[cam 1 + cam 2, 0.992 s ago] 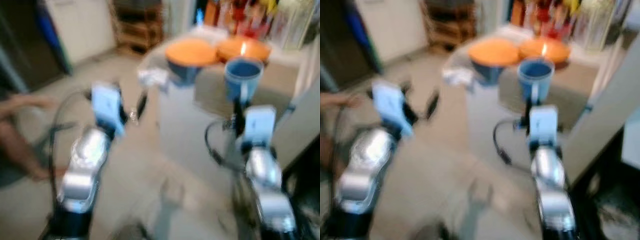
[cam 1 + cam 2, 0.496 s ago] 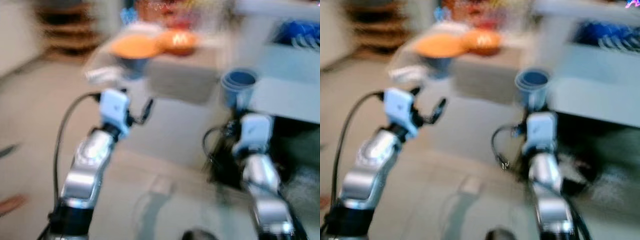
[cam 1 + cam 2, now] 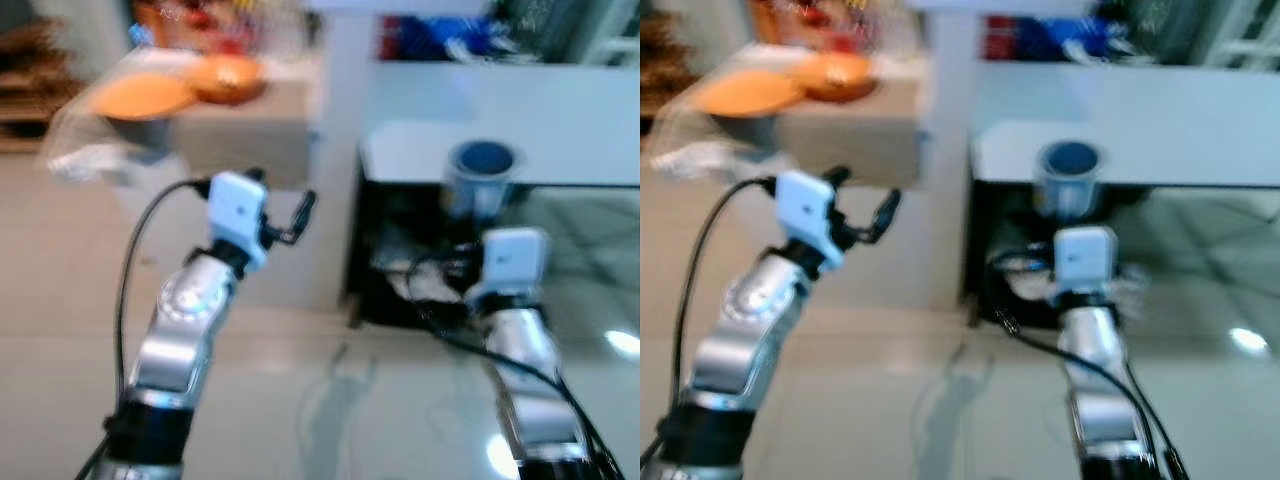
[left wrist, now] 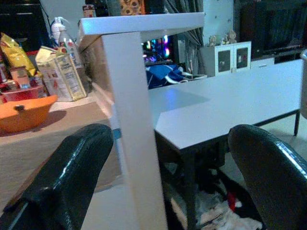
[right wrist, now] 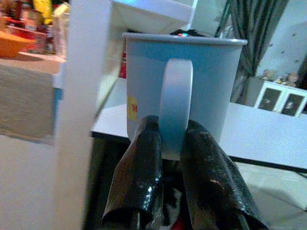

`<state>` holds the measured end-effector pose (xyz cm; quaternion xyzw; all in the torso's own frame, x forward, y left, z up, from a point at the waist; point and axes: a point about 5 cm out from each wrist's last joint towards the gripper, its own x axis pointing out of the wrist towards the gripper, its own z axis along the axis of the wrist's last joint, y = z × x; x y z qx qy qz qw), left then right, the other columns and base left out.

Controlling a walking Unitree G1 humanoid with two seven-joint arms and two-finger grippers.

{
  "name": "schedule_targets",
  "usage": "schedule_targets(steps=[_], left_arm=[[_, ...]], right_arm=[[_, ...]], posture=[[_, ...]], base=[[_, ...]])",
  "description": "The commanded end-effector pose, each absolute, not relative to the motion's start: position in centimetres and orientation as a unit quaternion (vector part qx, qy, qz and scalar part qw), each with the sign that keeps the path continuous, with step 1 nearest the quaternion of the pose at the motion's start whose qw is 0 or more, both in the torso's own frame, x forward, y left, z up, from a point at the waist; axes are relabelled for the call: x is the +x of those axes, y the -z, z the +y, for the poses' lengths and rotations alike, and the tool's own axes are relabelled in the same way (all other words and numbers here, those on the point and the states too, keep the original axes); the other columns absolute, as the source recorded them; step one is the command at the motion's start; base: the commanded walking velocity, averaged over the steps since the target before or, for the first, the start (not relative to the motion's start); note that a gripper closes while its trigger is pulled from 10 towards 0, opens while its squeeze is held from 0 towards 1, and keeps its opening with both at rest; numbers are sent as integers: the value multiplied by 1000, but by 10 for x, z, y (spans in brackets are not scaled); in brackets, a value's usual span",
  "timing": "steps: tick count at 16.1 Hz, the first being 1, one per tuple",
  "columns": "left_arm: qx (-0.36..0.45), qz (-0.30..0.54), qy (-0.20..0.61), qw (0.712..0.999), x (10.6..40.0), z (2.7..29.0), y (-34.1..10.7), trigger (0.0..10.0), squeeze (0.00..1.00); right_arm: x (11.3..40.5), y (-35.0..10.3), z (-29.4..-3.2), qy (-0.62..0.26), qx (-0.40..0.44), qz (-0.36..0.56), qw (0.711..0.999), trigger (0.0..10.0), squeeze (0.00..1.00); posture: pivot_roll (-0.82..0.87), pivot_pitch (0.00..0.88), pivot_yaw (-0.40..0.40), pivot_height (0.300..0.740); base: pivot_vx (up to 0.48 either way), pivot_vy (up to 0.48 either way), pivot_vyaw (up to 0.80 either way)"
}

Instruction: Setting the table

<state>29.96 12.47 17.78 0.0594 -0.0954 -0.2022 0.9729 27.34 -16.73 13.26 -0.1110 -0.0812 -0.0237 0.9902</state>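
Here my right gripper (image 5: 165, 158) grips the blue mug (image 5: 182, 91) by its handle, left gripper (image 4: 163, 177) spread empty; next, I judge, reach the white table (image 3: 520, 110) and set it down.

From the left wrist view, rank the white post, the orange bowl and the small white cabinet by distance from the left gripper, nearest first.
1. White post: nearest, rising just ahead of the open left gripper.
2. Orange bowl: farther, on the tan counter beyond the post.
3. Small white cabinet: farthest, against the back wall, past the long white table.
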Motion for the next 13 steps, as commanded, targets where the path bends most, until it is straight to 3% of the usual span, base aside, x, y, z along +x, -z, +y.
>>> schedule_targets(steps=[1, 3, 13], left_arm=[[60, -98, 204, 972, 302, 121, -181, 10000, 0], [60, -97, 198, 974, 303, 122, -181, 10000, 0], [61, -76, 180, 979, 306, 120, -174, 10000, 0]], right_arm=[[276, -140, -171, 32, -116, -97, 988, 0, 153], [275, -141, -171, 32, -117, -97, 988, 0, 153], [273, -135, -170, 27, -120, -82, 989, 0, 153]], posture=[[-26, 5, 1, 740], [-18, 21, -1, 740], [-43, 19, 0, 740]], base=[[0, 0, 0], [0, -172, 0], [277, -389, 0]])
